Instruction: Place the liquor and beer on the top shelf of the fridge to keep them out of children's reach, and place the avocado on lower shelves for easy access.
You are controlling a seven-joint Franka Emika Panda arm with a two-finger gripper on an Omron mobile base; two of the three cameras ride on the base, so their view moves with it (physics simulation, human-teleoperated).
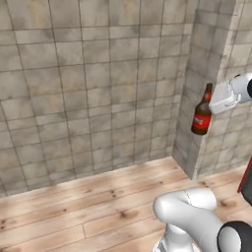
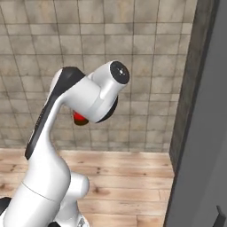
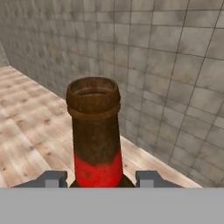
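Aloft, arm raised high, claw (image 3: 100, 179) clamped around beer (image 1: 202, 115), bottle upright, near tiled wall (image 1: 88, 83)

A wall of square grey-beige stone tiles with dark grout (image 1: 88, 83) fills the back of the room and meets a second tiled wall at a projecting corner (image 1: 189, 98). Below runs a floor of light-brown wooden planks with darker knots (image 1: 88, 206). The light is even and soft.

beer (image 1: 202, 116) in claw (image 3: 101, 178), above floor (image 1: 98, 202)
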